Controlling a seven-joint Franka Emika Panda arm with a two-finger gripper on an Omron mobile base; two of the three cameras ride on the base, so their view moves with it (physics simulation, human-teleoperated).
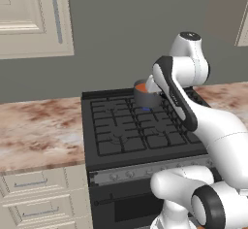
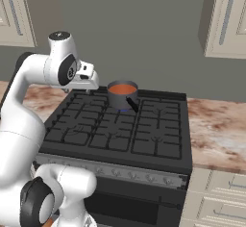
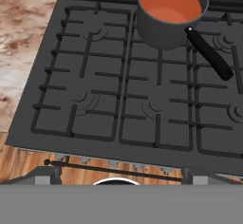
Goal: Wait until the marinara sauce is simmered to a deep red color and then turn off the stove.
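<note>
The marinara sauce [image 3: 170,4] sits as a smooth orange-red disc inside a small grey saucepan [image 3: 166,28] on a rear burner of the stove [image 3: 142,95], near the back edge of the grates; a trace of blue at the pan's base in both base views suggests the burner is lit. The colour reads as orange-red rather than deep red, so in my judgement the waiting step is not finished. The pan's black handle [image 3: 209,52] points forward and toward the right side of the range, its long axis running diagonally across the grates. The gripper [image 2: 89,79] is held high over the front of the cooktop, looking down over the grates; from there the pan lies to its right and farther back. The relation that governs the coming move is the other one: the row of knobs [image 2: 115,172] on the grey front panel lies low and forward, well apart from the gripper, at the near edge in the hand view. Reaching it will call for a descent and a pull back toward the base. Which knob serves the lit burner cannot be determined. The jaws are open; their tips show wide apart at the bottom of the hand view. The marbled surface [image 1: 38,131] flanks the range on both sides.
</note>
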